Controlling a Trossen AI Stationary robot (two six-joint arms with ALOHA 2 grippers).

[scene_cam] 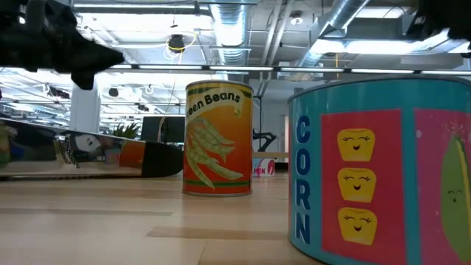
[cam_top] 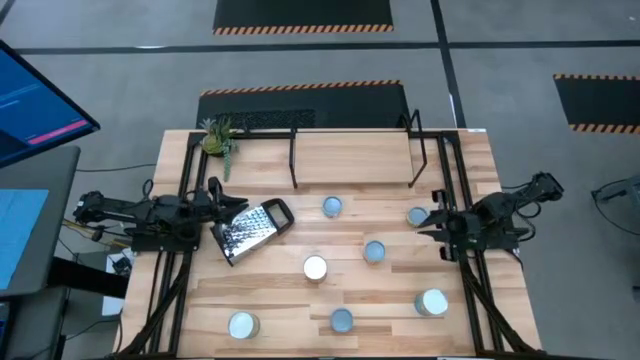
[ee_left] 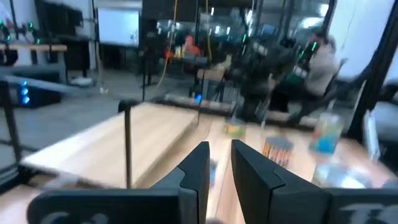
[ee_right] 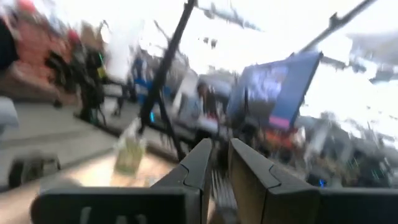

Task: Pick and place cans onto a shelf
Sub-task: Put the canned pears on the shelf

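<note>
Cans are scattered upright across the pale wooden surface (cam_top: 270, 150), seven in all by the high view, and none has been set on the shelf (cam_top: 355, 155), whose light board on thin black wire legs stands bare at the far edge. The right gripper (cam_top: 425, 232) is held at the right side of the surface with one can (cam_top: 418, 216) just beside its jaws, slightly toward the shelf; a second can (cam_top: 375, 252) lies a little further ahead of the jaws toward the middle. This arm is judged the nearer for the first pick. Each can's long axis is vertical, so a level approach across the round body would suit. In the right wrist view the jaws are seen nearly together, with only a narrow gap and nothing held.

The left gripper (cam_top: 222, 196) is held at the left side, just beside a flat perforated metal grater (cam_top: 250, 230) with a dark handle, which lies between its jaws and the nearest can (cam_top: 332, 207). Its jaws are likewise nearly closed on nothing.

The cans are smooth cylinders with silvery-blue tops and glossy printed labels: a green beans can (scene_cam: 218, 138) in orange and yellow, and a corn can (scene_cam: 383, 173) in teal and pink. The remaining cans (cam_top: 340, 319) stand well apart from both jaws in the middle and toward the near edge. A small green plant (cam_top: 220, 137) rests by the far left corner.
</note>
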